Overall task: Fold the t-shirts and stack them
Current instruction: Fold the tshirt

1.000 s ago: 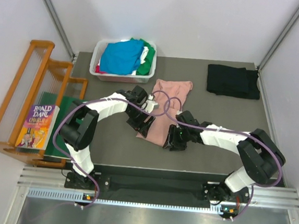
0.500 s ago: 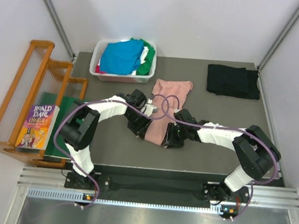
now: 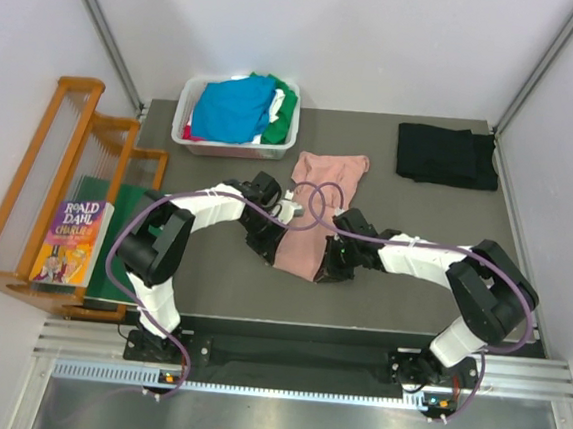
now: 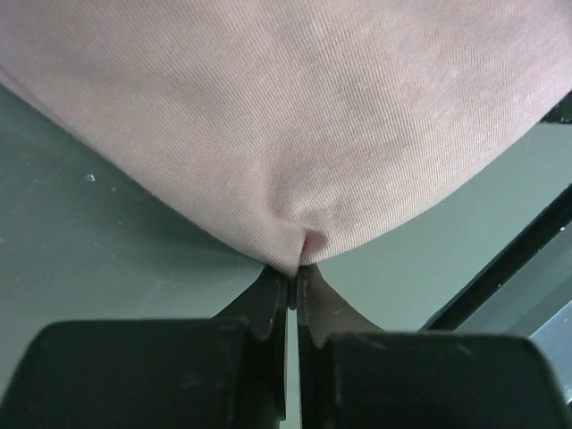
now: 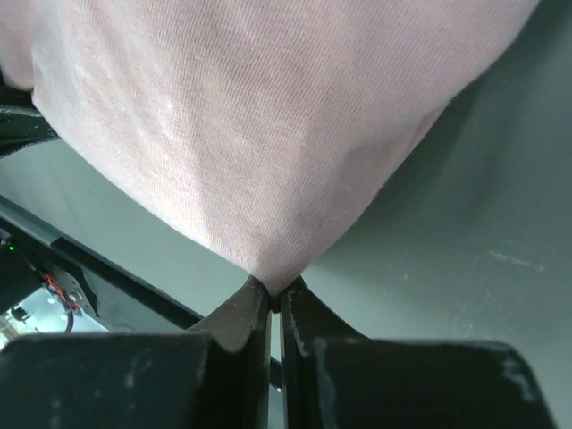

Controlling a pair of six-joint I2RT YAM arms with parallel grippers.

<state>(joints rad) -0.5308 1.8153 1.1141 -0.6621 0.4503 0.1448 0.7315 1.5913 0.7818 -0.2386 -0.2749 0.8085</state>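
A dusty-pink t-shirt (image 3: pixel 317 207) lies folded lengthwise in the middle of the table. My left gripper (image 3: pixel 270 257) is shut on its near left corner, the cloth (image 4: pixel 286 134) pinched between the fingertips (image 4: pixel 273 286). On the near right corner my right gripper (image 3: pixel 324 272) is shut too, with the pink fabric (image 5: pixel 259 134) bunched at its fingertips (image 5: pixel 299 299). A folded black t-shirt (image 3: pixel 445 155) lies at the back right. Blue, green, white and red t-shirts fill the white basket (image 3: pixel 234 147) at the back left.
A wooden rack (image 3: pixel 42 193) stands off the table's left side, with a Roald Dahl book (image 3: pixel 68 243) and a dark-green board (image 3: pixel 114 230) beside it. Purple cables loop over the pink shirt between the two arms.
Both grippers have closed on the cloth at the pink shirt's near corners. The shirt's near edge is now gathered between them.
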